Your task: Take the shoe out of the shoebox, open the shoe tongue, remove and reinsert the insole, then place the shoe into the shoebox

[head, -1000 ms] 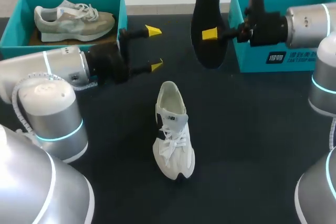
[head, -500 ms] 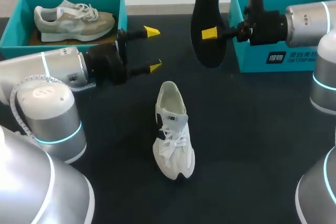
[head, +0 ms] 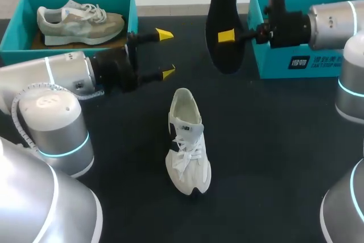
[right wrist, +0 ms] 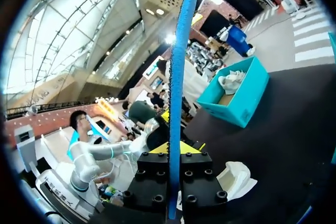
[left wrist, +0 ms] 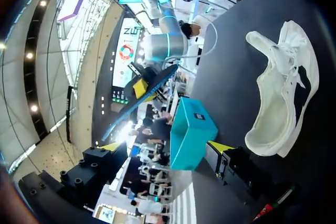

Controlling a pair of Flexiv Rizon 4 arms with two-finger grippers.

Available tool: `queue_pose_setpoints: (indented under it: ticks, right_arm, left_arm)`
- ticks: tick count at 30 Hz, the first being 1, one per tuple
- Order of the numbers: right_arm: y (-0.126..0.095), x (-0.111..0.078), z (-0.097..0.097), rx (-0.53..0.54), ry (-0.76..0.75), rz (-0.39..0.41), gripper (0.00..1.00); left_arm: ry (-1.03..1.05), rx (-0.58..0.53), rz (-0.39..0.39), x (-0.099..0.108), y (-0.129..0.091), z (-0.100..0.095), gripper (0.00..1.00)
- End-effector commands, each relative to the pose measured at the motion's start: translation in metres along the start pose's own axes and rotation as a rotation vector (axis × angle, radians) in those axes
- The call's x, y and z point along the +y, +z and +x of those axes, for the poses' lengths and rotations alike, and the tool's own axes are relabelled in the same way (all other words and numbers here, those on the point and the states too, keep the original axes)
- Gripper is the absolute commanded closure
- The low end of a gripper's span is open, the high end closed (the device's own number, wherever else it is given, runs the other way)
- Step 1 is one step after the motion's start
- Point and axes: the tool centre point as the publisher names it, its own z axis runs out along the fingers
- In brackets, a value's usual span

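A white shoe (head: 186,143) lies on the dark table, toe toward the near edge, its opening toward the far side. My right gripper (head: 226,36) is shut on a black insole (head: 222,21) and holds it upright in the air, beside the teal shoebox (head: 284,64) at the far right. In the right wrist view the insole (right wrist: 178,77) stands edge-on between the fingers of the gripper (right wrist: 173,150), with the shoe (right wrist: 236,177) below. My left gripper (head: 166,53) is open and empty, left of the insole and beyond the shoe's heel. The left wrist view shows the shoe (left wrist: 281,87) beside that gripper (left wrist: 167,145).
A second teal box (head: 11,35) at the far left holds a grey-beige sneaker (head: 79,21); the right wrist view shows it too (right wrist: 236,95). Bare dark table lies on both sides of the white shoe.
Almost nothing differs. The insole and right gripper have drifted very slightly left; the left gripper stays open in nearly the same spot.
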Motion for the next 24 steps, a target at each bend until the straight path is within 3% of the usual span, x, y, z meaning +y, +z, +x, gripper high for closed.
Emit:
queue_pose_setpoints:
  ticks: [1, 8, 24]
  right_arm:
    - [0.005, 0.002, -0.005, -0.013, -0.05, 0.007, 1.0]
    - [0.008, -0.004, -0.006, -0.037, -0.152, 0.039, 1.0]
    - [0.008, -0.004, -0.006, -0.037, -0.152, 0.039, 1.0]
  left_arm:
    - [-0.129, 0.073, -0.067, -0.01, -0.012, 0.002, 0.0]
    - [-0.421, 0.179, -0.164, -0.013, -0.026, 0.01, 0.0]
    - [-0.421, 0.179, -0.164, -0.013, -0.026, 0.01, 0.0]
